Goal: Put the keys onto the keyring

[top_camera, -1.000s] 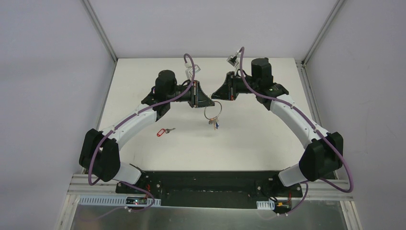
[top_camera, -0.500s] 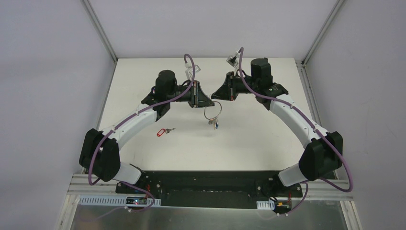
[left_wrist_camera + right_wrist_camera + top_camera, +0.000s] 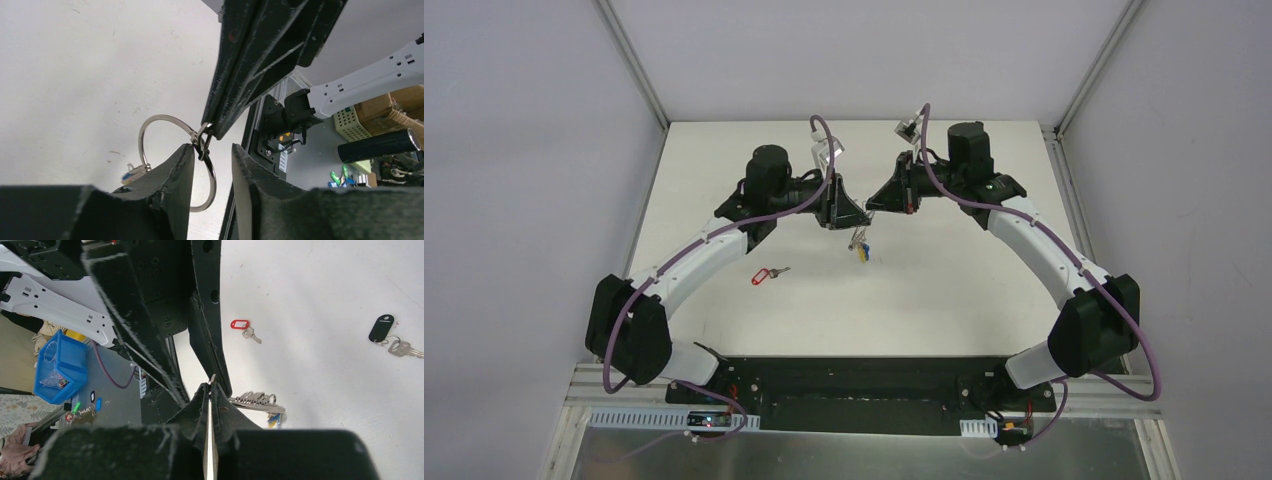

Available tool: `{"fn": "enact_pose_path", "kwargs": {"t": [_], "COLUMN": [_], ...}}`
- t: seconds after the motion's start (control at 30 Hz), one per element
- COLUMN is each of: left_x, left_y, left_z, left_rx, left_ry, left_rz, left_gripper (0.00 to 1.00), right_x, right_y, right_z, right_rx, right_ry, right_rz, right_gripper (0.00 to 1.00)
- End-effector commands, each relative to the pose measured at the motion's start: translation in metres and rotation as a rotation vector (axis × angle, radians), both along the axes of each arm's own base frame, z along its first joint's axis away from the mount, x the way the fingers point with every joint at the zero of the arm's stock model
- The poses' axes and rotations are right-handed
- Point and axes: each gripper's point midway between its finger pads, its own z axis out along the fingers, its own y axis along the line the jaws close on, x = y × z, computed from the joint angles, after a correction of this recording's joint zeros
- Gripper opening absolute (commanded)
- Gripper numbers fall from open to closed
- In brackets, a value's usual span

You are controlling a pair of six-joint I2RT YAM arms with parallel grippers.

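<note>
The keyring point(image 3: 142, 142), a thin silver ring, hangs above the table with its bunch of keys point(image 3: 257, 401) and a blue tag point(image 3: 272, 420). My right gripper point(image 3: 210, 385) is shut on the ring's rim, the fingertips pinching it edge-on. My left gripper point(image 3: 212, 147) stands open around the same stretch of ring, which touches its left finger point(image 3: 180, 165). From above both grippers meet at mid-table, left gripper point(image 3: 860, 217), right gripper point(image 3: 872, 206), the bunch point(image 3: 860, 246) dangling below. The red-tagged key point(image 3: 769, 273) lies on the table to the left. The black-tagged key point(image 3: 384, 329) shows only in the right wrist view.
The white table point(image 3: 944, 290) has metal rails along its left and right edges. Off the table, the right wrist view catches a blue bin point(image 3: 55, 365) and the left wrist view a dark torch point(image 3: 380, 145) among clutter.
My left gripper has opened off the ring. The ring has swung edge-on to the top camera, its keys now hanging closer under the fingertips. The right gripper closed fully.
</note>
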Motion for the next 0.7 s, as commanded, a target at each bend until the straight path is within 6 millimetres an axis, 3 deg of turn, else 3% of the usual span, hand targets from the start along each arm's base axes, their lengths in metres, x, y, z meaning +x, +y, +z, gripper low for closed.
{"fn": "enact_pose_path", "kwargs": {"t": [0.0, 0.3, 0.5, 0.67], "left_x": [-0.013, -0.027, -0.044, -0.047], "left_y": [0.003, 0.011, 0.018, 0.014], "left_z": [0.040, 0.045, 0.043, 0.046], "left_rx": [-0.044, 0.022, 0.090, 0.059], "left_ry": [-0.161, -0.295, -0.375, -0.381], "left_rz": [-0.050, -0.142, -0.293, -0.342], "left_gripper": [0.37, 0.51, 0.50, 0.42], "right_x": [-0.003, -0.019, -0.037, -0.046], "right_y": [0.000, -0.003, -0.005, -0.005], "right_z": [0.022, 0.023, 0.027, 0.028], "right_rx": [0.045, 0.062, 0.097, 0.116], "right_ry": [-0.091, -0.108, -0.106, -0.100], "right_rz": [0.048, 0.112, 0.197, 0.236], "right_gripper": [0.00, 0.00, 0.00, 0.00]}}
